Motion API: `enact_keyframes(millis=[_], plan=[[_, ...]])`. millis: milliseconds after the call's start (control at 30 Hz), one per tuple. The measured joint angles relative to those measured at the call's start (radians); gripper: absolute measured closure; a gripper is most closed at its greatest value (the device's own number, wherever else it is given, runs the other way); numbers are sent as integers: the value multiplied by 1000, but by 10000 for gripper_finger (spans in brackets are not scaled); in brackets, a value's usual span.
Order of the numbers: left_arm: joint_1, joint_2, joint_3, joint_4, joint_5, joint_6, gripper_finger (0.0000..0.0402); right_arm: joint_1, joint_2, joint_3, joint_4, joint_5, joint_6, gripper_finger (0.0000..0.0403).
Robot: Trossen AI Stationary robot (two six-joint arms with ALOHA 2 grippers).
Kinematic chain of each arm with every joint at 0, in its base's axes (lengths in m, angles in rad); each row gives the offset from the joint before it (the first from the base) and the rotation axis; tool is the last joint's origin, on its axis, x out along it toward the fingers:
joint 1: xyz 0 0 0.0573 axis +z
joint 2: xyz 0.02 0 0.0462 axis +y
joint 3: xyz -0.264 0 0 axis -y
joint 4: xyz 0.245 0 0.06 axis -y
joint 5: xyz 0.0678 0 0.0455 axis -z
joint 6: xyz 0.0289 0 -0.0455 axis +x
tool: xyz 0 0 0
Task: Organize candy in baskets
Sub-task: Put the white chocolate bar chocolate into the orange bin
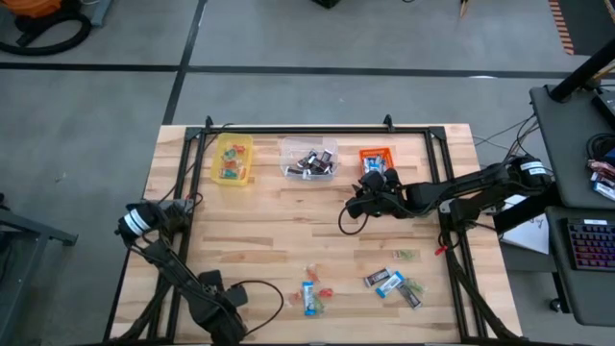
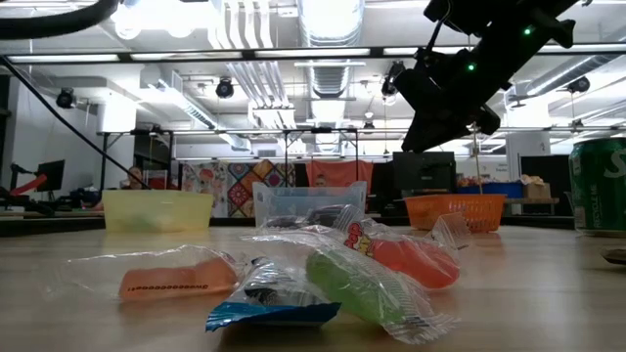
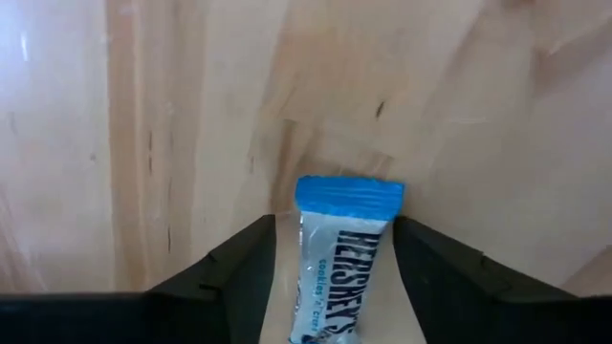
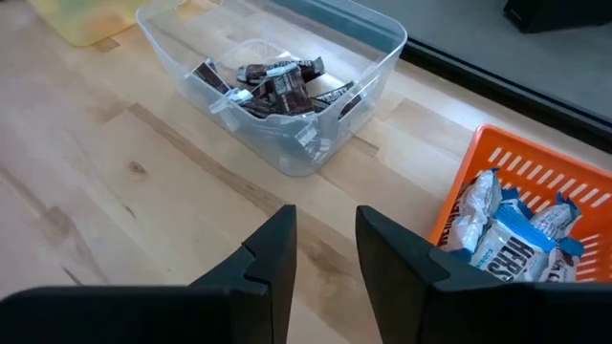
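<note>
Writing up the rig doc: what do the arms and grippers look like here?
Both arms are dark, near-black jointed links. The left arm has a white band at one joint and a black cable looping near its gripper. The right arm has a white band near its base. Each gripper has two flat, dark, angular fingers.

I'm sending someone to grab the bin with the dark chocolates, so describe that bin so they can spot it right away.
Look along the far edge of the wooden table, where three small bins stand in a row. Take the middle one, the clear plastic bin, between the yellow bin and the orange basket. It alone is see-through and holds dark brown wrapped candies.
</note>
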Motion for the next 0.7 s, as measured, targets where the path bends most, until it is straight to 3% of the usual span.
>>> enact_keyframes(millis=[133, 467, 700], plan=[[-2, 22, 5, 3, 0, 44, 230, 0, 0, 0, 0, -1, 0, 302], [-6, -20, 3, 9, -75, 74, 359, 19, 0, 0, -1, -4, -29, 296], [-3, -107, -2, 38, -346, 101, 370, 49, 0, 0, 0, -4, -42, 308]])
